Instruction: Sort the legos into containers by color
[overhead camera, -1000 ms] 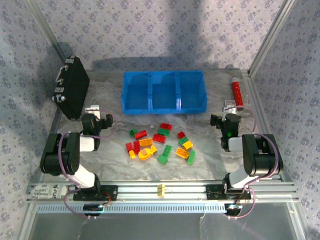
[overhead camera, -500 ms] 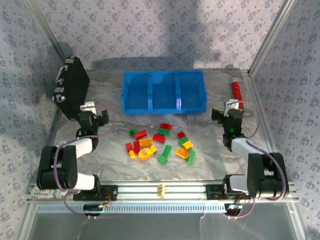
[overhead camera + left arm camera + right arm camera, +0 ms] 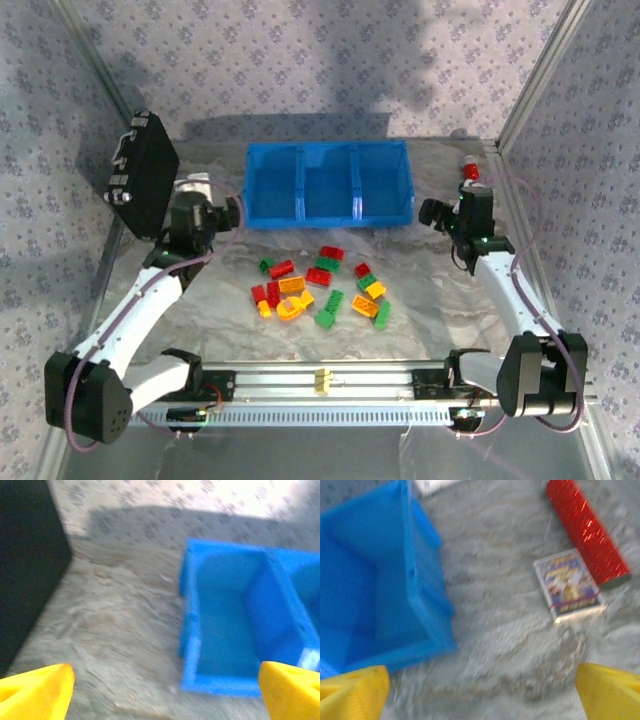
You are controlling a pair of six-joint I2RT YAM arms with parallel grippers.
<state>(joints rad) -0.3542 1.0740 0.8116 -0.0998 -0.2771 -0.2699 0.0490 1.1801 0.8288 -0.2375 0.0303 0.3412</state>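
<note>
Top external view: legos (image 3: 318,276) lie scattered before the blue bin (image 3: 275,219); left gripper (image 3: 165,692) and right gripper (image 3: 482,692) hover, fingers spread, empty.

I see two arms built alike. The left arm (image 3: 140,308) and the right arm (image 3: 510,290) each have slim white links joined by bulky black joint housings, rounded like drums. A thin pale-purple cable (image 3: 120,322) runs along each arm in loose loops, from the black base block to the black wrist. On the wrist cameras, the left claw (image 3: 165,692) has two bright yellow fingers (image 3: 35,690), wedge-shaped with blunt tips and blurred at the edges. The right claw (image 3: 480,692) has the same yellow fingers (image 3: 352,690), with faint fine ribbing across their flat faces.
</note>
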